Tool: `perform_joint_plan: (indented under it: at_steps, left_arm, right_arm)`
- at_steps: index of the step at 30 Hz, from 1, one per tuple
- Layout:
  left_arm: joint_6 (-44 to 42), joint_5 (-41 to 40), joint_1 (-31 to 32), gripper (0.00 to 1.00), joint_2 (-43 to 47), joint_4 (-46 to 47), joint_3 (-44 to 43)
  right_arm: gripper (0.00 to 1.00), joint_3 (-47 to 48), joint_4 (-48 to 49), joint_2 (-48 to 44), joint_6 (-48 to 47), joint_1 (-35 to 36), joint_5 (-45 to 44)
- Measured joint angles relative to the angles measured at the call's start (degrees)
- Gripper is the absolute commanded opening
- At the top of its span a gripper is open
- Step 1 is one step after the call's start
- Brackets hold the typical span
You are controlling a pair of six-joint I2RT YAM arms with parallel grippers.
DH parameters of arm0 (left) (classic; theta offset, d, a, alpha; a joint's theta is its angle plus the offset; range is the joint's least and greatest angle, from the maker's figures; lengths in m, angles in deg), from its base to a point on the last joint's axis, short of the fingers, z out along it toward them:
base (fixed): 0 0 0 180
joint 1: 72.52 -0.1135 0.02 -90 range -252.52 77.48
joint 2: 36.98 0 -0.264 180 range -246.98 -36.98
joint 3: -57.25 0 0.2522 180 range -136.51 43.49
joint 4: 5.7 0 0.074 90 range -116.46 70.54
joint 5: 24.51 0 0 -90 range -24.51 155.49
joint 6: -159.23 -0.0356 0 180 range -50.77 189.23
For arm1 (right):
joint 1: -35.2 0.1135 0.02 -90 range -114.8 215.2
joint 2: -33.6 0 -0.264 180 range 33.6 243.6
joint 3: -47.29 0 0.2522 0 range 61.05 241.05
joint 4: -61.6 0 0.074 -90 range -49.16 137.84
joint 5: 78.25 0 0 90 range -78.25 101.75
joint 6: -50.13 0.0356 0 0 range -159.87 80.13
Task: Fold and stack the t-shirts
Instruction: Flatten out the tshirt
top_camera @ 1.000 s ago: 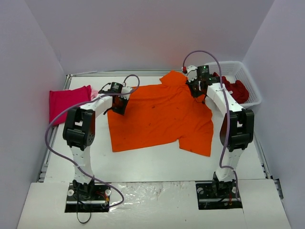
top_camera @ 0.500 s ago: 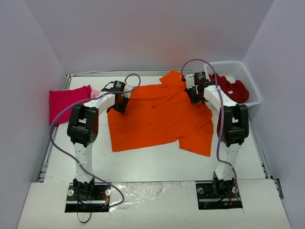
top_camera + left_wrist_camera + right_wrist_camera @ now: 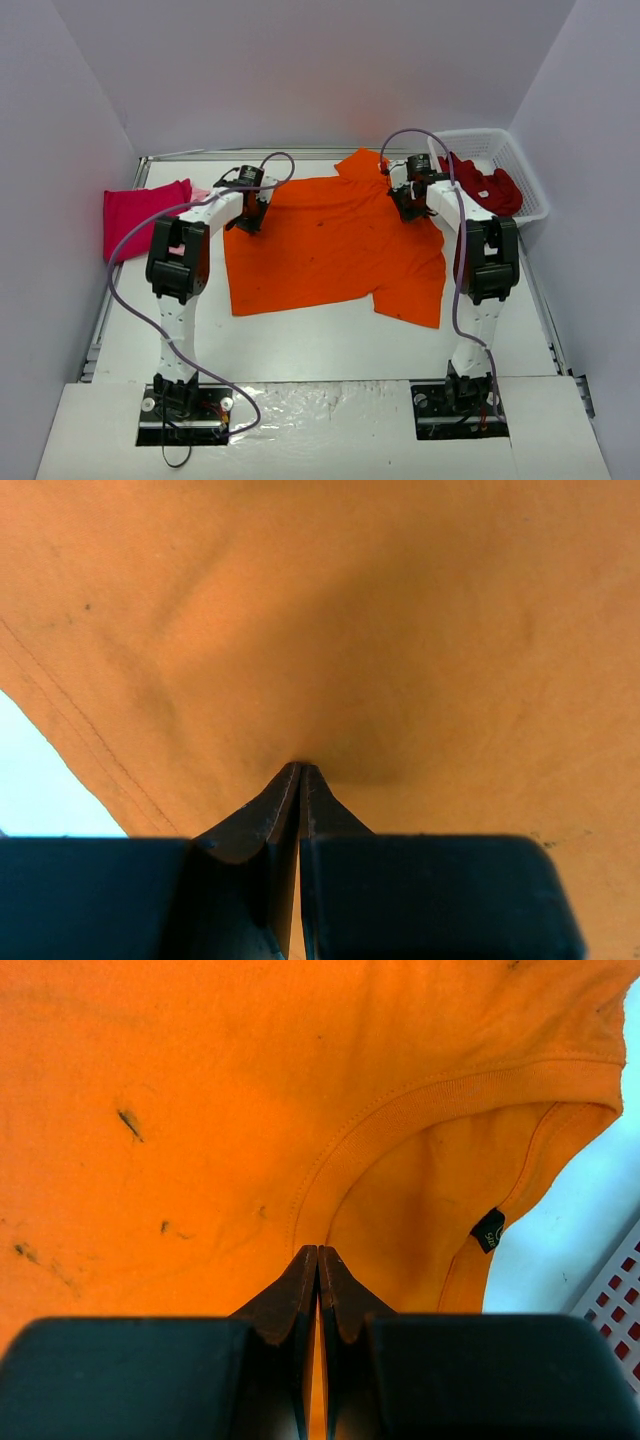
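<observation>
Orange t-shirt (image 3: 335,250) lies spread on the white table (image 3: 320,345), mid-scene, turned sideways: neck to the right, hem to the left, one sleeve pointing far, the other near right. A few small dark specks on the cloth.

Left gripper (image 3: 248,222) sits at the far left corner of the shirt, fingers pressed together with the tips touching the flat orange cloth; the left wrist view shows the stitched hem edge just beside it (image 3: 300,770).

Right gripper (image 3: 408,207) sits at the neck opening, fingers shut and empty over the ribbed collar edge (image 3: 318,1252). Black label (image 3: 488,1230) inside the neck, just right of the tips.

Magenta-pink t-shirt (image 3: 140,215) folded at the far left edge, a pale pink t-shirt (image 3: 198,194) showing beside it. Dark red t-shirts (image 3: 492,187) heaped in the white lattice basket (image 3: 520,160), far right
</observation>
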Motion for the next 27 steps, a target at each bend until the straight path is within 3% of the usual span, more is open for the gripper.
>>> perform_joint_plan:
  at_steps: [27]
  left_arm:
    - [-2.71,-5.73,-3.56,0.02,-14.75,-9.03,-24.68]
  right_arm:
    - [0.0,1.49,-0.35,3.78,-1.22,-0.13,-0.9]
